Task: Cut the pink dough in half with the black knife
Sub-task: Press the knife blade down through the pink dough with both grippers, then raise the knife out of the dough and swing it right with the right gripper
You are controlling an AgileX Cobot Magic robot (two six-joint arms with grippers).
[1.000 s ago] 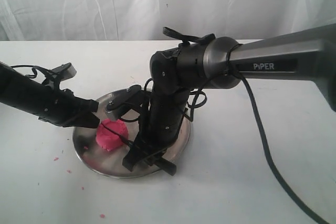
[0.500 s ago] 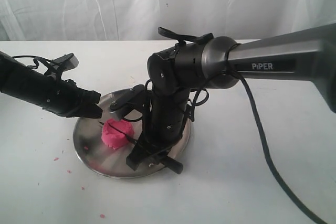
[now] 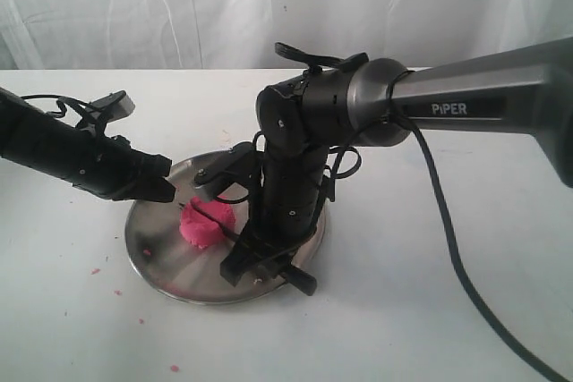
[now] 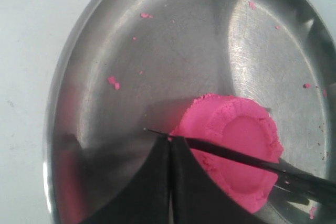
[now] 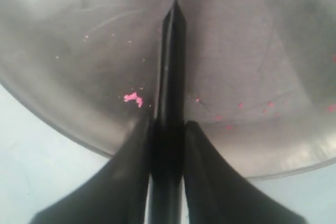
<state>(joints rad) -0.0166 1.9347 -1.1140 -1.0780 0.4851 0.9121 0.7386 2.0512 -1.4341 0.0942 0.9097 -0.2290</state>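
Two arms are meeting over a steel plate (image 3: 161, 261) on the white table (image 3: 403, 328) in the exterior view. The pink dough (image 3: 202, 228) is sitting on the plate, left of its middle, and the black knife (image 3: 215, 219) is lying across its top as a thin dark line. The right gripper (image 3: 243, 246) is reaching down just right of the dough. The left gripper (image 3: 161, 187) is hovering over the plate's far left rim, near the dough.

In the left wrist view, the left gripper's jaws are pressing together with nothing between them, their tip hanging just beside the knife's point. The blade is crossing the dough off centre, resting on it or biting slightly in. The dough is showing as one round piece with no open split.

In the right wrist view, the right gripper is clamping narrowly on the knife's handle, and pink crumbs (image 5: 133, 97) are lying scattered on the plate.

By my reading, the cut is only beginning: the blade is placed, but pressing through and parting the halves is yet to be done.
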